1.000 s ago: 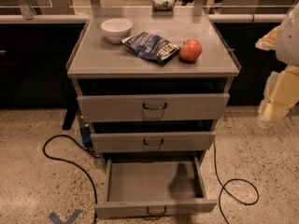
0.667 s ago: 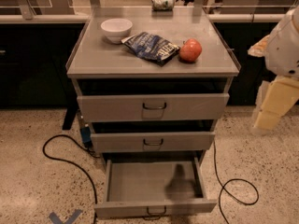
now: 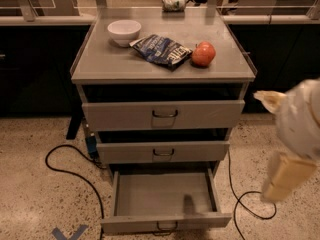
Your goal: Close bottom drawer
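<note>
The bottom drawer (image 3: 162, 196) of the grey metal cabinet (image 3: 100, 66) stands pulled far out toward me. It is a shallow, empty tray with a low front panel and a small dark wire handle (image 3: 166, 228). The middle drawer (image 3: 162, 152) and top drawer (image 3: 162, 115) sit slightly out. My gripper (image 3: 282, 176) hangs at the right edge of the view, cream-coloured and blurred. It is to the right of the bottom drawer, apart from it and holding nothing I can see. Its shadow falls on the drawer floor.
On the cabinet top are a white bowl (image 3: 123, 31), a dark blue chip bag (image 3: 162, 49) and a red apple (image 3: 203, 54). Black cables (image 3: 65, 166) loop on the speckled floor left and right (image 3: 250, 206) of the cabinet. A counter runs behind.
My arm and gripper have dropped lower at the right and look larger. The drawers and the things on top have not moved.
</note>
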You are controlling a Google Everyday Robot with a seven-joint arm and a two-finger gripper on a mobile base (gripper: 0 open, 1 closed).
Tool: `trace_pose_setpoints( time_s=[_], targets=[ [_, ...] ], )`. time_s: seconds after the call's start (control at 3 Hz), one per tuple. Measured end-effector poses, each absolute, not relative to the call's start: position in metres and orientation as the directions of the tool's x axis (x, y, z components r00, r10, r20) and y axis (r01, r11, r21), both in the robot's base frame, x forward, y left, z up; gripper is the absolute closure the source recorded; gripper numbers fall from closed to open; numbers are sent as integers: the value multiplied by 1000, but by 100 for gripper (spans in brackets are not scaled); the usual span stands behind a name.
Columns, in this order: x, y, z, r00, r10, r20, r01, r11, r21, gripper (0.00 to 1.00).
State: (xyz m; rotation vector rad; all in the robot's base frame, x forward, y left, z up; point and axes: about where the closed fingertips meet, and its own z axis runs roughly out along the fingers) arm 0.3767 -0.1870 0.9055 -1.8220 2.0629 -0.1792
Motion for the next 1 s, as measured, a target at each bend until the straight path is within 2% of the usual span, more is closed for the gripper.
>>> trace_pose_setpoints(
  time_s=[0.33, 0.67, 1.0],
  targets=[
    [310, -239, 905, -182, -950, -252, -843, 283, -457, 0],
    [264, -305, 866, -302, -885, -354, -734, 453, -505, 0],
    [254, -337, 799, -341, -822, -455, -685, 549, -478, 0]
  ],
)
